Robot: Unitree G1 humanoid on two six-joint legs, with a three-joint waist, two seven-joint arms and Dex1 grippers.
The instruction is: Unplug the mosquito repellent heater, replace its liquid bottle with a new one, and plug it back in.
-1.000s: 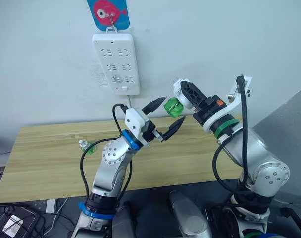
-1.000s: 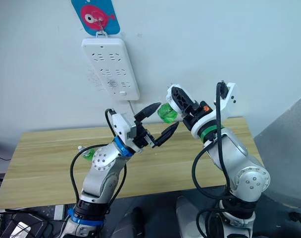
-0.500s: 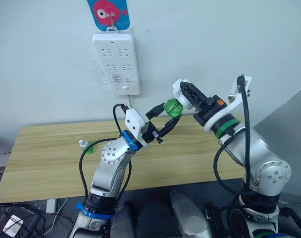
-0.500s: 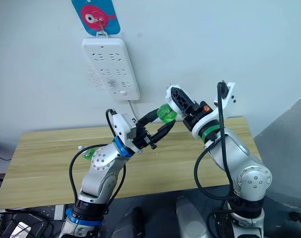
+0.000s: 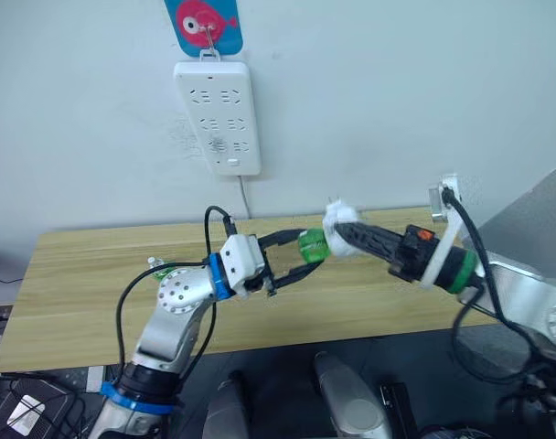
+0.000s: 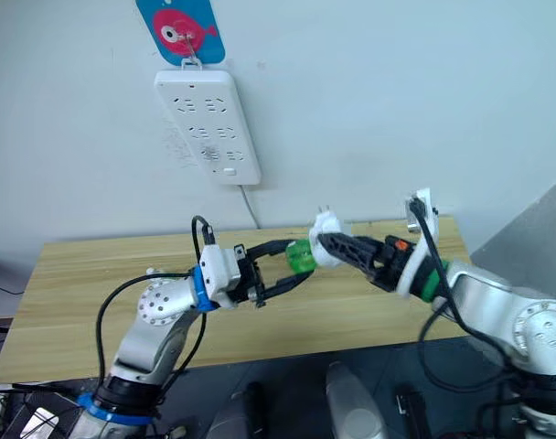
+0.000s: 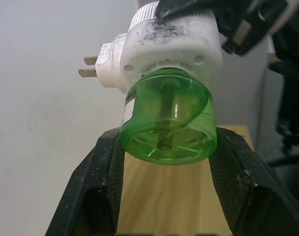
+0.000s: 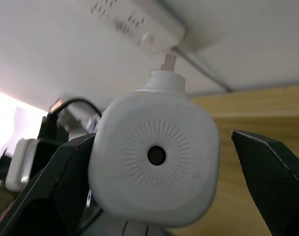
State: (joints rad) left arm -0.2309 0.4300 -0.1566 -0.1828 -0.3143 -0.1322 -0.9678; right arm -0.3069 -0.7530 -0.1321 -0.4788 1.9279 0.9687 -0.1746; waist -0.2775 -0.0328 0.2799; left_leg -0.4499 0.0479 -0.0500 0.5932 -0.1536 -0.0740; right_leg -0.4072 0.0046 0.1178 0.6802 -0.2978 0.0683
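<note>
At the far left of the pale wooden table [image 5: 77, 283] you had a second small translucent green bottle with a white cap [image 5: 159, 268], standing upright and partly hidden behind your left arm's black cable, so only the cap end and a sliver of green were clear. On the wall above hung one long white plastic power strip [image 5: 218, 116] from a hook on a pink and blue fish sticker [image 5: 203, 23]; the sticker's top was cut off by the frame.

Your left gripper [image 5: 307, 257] held its two black fingers [image 7: 98, 189] against either side of the one tiny translucent green liquid bottle with a dark wick [image 7: 167, 124], which was in the air above the table's middle. The bottle's neck was buried in the heater, so only part of the wick showed through the green base.

Your right gripper [image 5: 340, 230] was open around the single small white rounded plastic plug-in heater [image 8: 154, 157], with two metal prongs [image 7: 89, 67] jutting sideways. Only its fingertips were covered by the heater.
</note>
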